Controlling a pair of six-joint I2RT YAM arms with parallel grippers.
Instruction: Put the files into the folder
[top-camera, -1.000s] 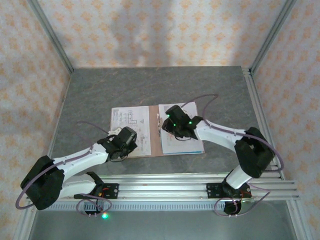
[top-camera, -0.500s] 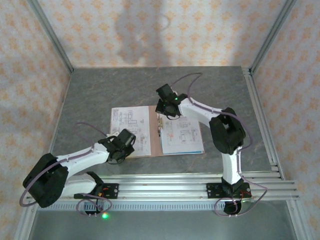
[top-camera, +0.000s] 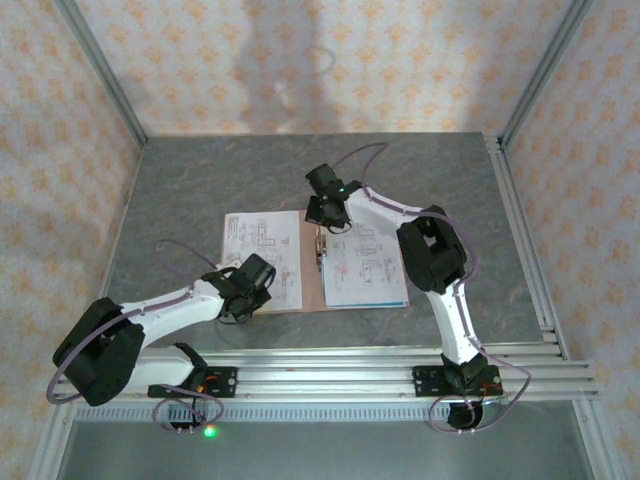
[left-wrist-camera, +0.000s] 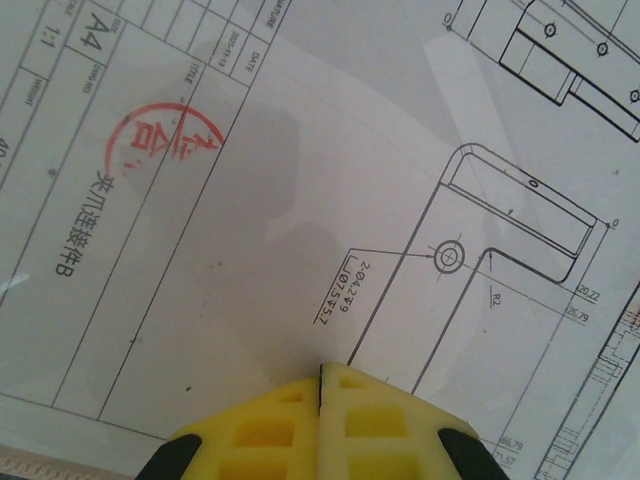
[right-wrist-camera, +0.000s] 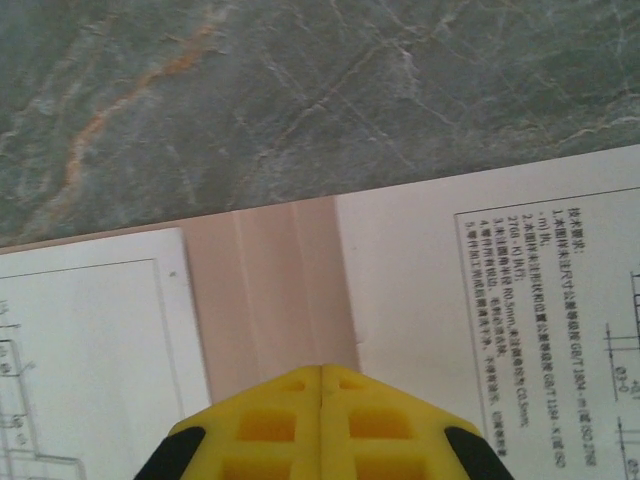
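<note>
Left claw (left-wrist-camera: 320, 372): the yellow fingers are pressed together with nothing between them. The tips point down at the left sheet (left-wrist-camera: 300, 200), a white engineering drawing with a title block and a round red stamp (left-wrist-camera: 165, 140). Whether the tips touch the paper cannot be determined. From above, this claw (top-camera: 248, 292) stands over the near part of that sheet (top-camera: 262, 240).

Right claw (right-wrist-camera: 320, 372): the fingers are together and hold nothing. They are poised over the bare pinkish spine of the folder (right-wrist-camera: 270, 290) at its far edge, with printed paper on either side. From above, this claw (top-camera: 325, 212) sits at the far end of the spine.

Folder (top-camera: 312, 285): it lies open and flat about midway between the left and right edges of the surface (top-camera: 200, 185), nearer the near edge than the far one. A small clip (top-camera: 320, 250) sits beside the spine.

Files: the left sheet lies on the folder's left half and the right sheet (top-camera: 365, 265) on its right half. Both lie flat, and the spine is exposed between them. A thin teal strip (top-camera: 368, 303) shows along the near edge of the right sheet.
</note>
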